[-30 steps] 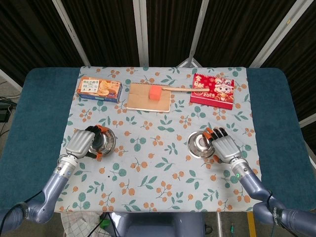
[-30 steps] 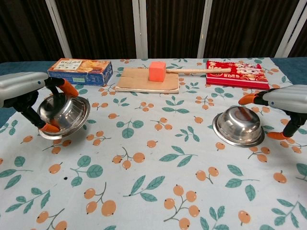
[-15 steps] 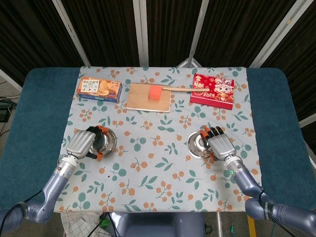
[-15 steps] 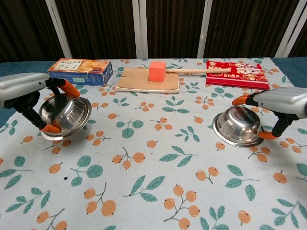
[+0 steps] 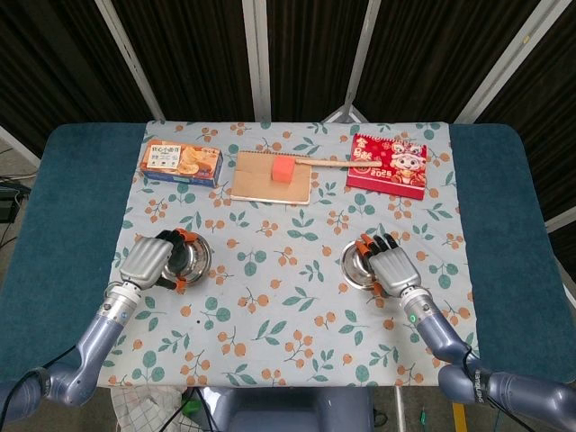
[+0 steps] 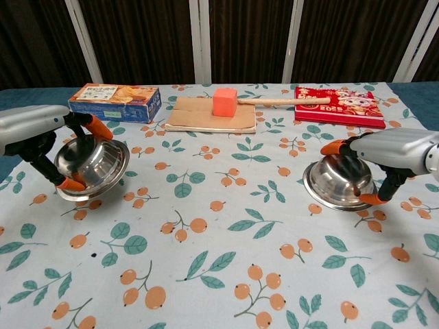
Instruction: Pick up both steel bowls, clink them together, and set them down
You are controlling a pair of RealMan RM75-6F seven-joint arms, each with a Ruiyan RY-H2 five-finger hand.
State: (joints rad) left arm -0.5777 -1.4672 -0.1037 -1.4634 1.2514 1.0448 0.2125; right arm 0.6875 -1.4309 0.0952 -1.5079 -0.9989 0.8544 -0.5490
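Steel left bowl [image 6: 90, 166] sits tilted in the left hand [image 6: 31, 130], ready to clink; the right hand [image 6: 391, 152] closes loosely around the right bowl [image 6: 339, 181] near the table's right edge.

— What sort of place is this?
— A robot test bench, not a home: dark ribbed curtain panels [image 5: 189, 45] with white metal struts [image 5: 256, 58] wall it in.
— And the table?
— A blue padded table [image 5: 54, 207] under a fruit-print cloth [image 6: 219, 226], with staged props like a cracker box [image 5: 182, 162].
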